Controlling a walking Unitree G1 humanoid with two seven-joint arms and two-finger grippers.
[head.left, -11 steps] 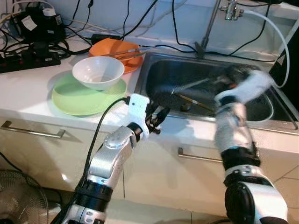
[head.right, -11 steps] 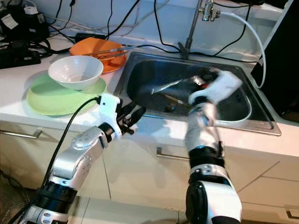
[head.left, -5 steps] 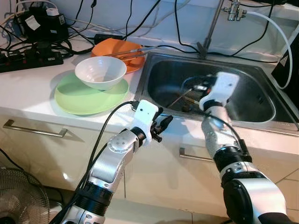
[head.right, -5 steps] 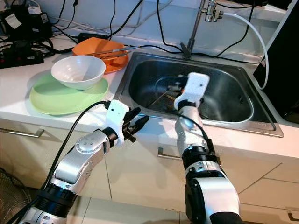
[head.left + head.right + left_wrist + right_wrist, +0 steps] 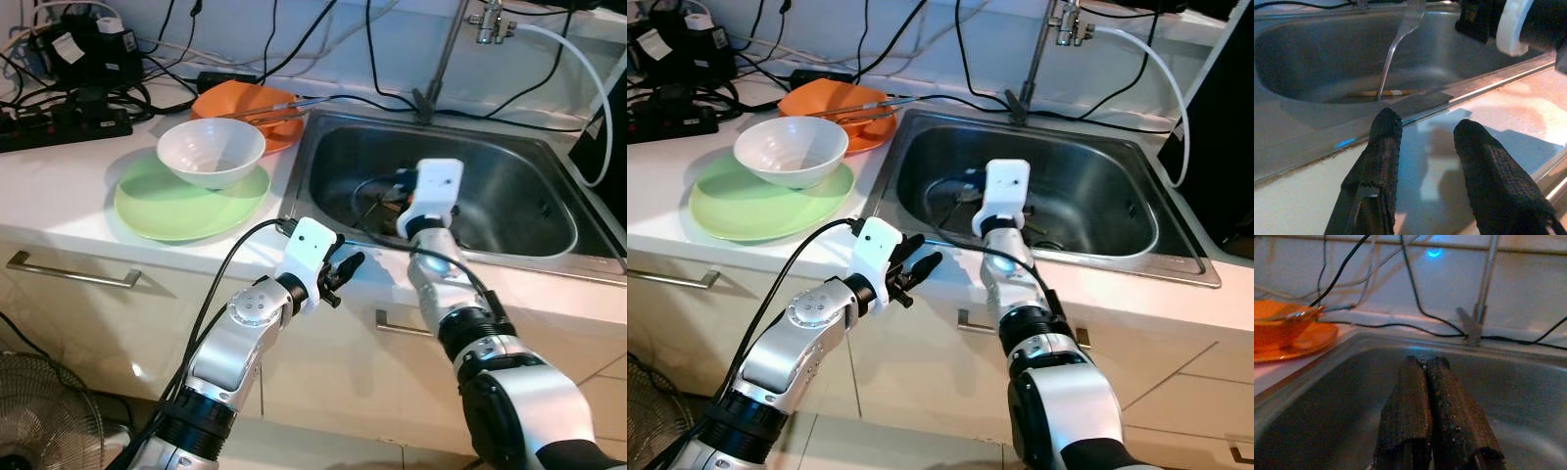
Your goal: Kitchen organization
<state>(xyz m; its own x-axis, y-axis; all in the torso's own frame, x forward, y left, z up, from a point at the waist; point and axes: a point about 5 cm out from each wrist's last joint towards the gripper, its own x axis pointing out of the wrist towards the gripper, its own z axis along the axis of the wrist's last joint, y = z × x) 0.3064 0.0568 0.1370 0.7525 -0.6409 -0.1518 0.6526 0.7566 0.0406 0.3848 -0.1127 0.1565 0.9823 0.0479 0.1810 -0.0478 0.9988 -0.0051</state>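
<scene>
On the desk (image 5: 59, 211) well to the left of the left gripper's fingers (image 5: 1382, 147), a white bowl (image 5: 210, 151) sits on a green plate (image 5: 167, 208), with an orange dish (image 5: 245, 102) just behind them holding a utensil across it. The left gripper (image 5: 341, 271) hovers at the front edge of the desk beside the sink (image 5: 519, 157) — its two fingers are apart, holding nothing. Beyond those fingers, inside the basin, a metal fork (image 5: 1396, 44) stands tilted and a pair of chopsticks (image 5: 1383, 92) lies flat on the bottom. Further right, the right gripper (image 5: 1430, 401) reaches out level over the sink — its fingers (image 5: 1408, 401) are pressed together, and the wrist view shows nothing between them. The faucet (image 5: 441, 54) rises at the back of the sink beyond them
</scene>
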